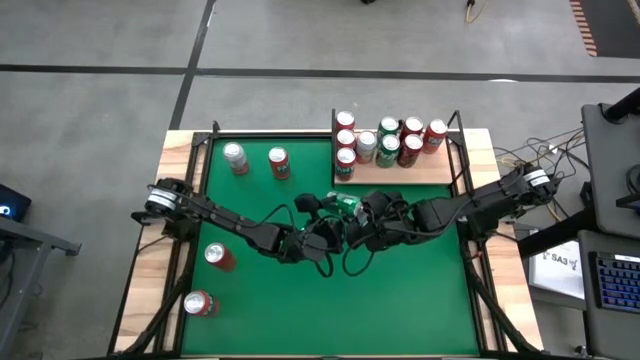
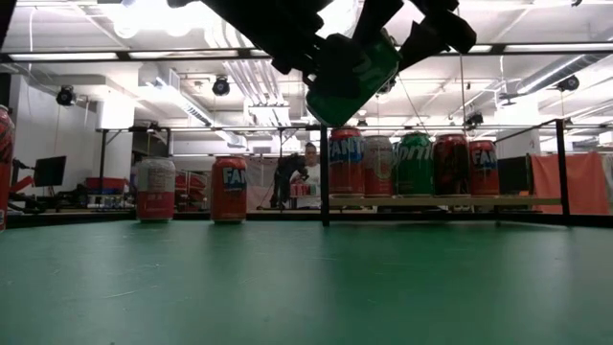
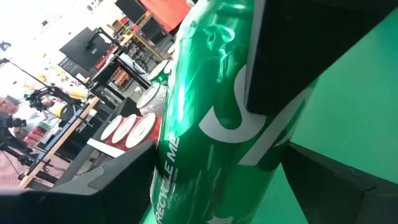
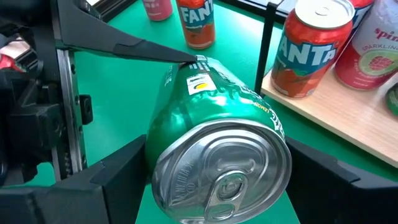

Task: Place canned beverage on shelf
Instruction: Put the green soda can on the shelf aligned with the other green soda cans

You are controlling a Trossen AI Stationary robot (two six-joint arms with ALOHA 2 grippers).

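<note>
Mid-air handover step: green can [image 1: 345,203] tilted above bench [image 1: 400,300], clamped by right gripper only, left gripper [image 1: 322,212] still open around it. Next: left closes on it, right lets go.

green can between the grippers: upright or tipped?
Tipped. The green can hangs tilted above the table in the low view; the right wrist view shows its lid end-on, with both grippers' fingers alongside it.

Robotics lab: exposed ceiling ducts [image 2: 172,91], dark computer monitors [image 2: 48,171], grey concrete floor [image 1: 100,110], green-felt test bench [image 1: 400,290].
</note>
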